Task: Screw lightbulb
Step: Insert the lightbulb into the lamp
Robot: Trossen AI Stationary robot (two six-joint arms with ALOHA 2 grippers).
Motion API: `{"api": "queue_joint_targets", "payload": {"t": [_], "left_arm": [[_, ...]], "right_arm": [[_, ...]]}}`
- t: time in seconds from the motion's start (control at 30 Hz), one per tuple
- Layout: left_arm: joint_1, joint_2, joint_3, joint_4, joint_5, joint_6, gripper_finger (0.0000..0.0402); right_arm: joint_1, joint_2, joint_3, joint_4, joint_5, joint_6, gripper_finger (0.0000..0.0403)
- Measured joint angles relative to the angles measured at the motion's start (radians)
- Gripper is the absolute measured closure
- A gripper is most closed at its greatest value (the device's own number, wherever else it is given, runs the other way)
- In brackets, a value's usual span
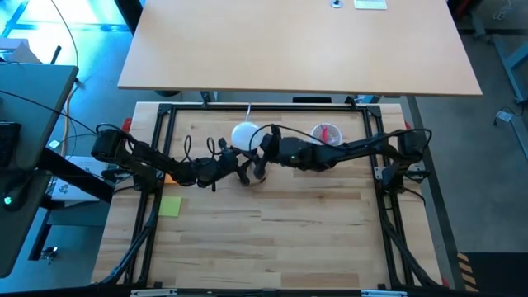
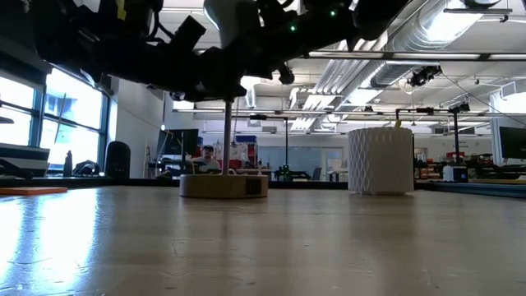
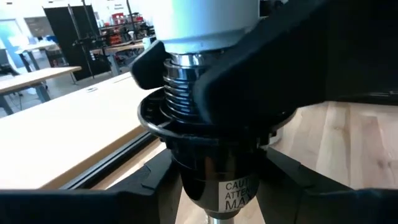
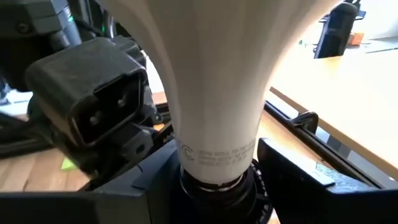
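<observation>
Wooden tabletop (image 1: 272, 239), toward twelve o'clock: lightbulb (image 4: 214, 93) threads partly seated in black socket (image 3: 211, 165). Left gripper (image 3: 211, 180) clamps socket; right gripper (image 4: 214, 177) straddles bulb neck, grip indeterminate. Cross-threading risk if tilted.

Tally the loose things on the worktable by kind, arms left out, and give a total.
Lightbulb: 1
Lamp base with socket: 1
White perforated cup: 1
Green sticky note: 1
Flat orange item: 1
Total: 5
</observation>
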Motion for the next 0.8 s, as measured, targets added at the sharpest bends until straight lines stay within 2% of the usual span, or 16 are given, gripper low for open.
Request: {"api": "queue_joint_targets", "payload": {"t": [0.27,0.53,0.8], "left_arm": [[-0.003,0.001,0.001,0.000,0.016,-0.011,0.0251],[-0.004,0.001,-0.001,-0.003,0.015,-0.018,0.0251],[-0.004,0.001,-0.002,-0.008,0.037,-0.020,0.0251]], "right_arm": [[-0.001,-0.083,-0.001,-0.153,-0.040,-0.041,0.0196],[-0.020,-0.130,-0.002,-0.219,-0.119,-0.071,0.0194],[-0.096,-0.197,-0.002,-0.308,-0.340,-0.121,0.0194]]}}
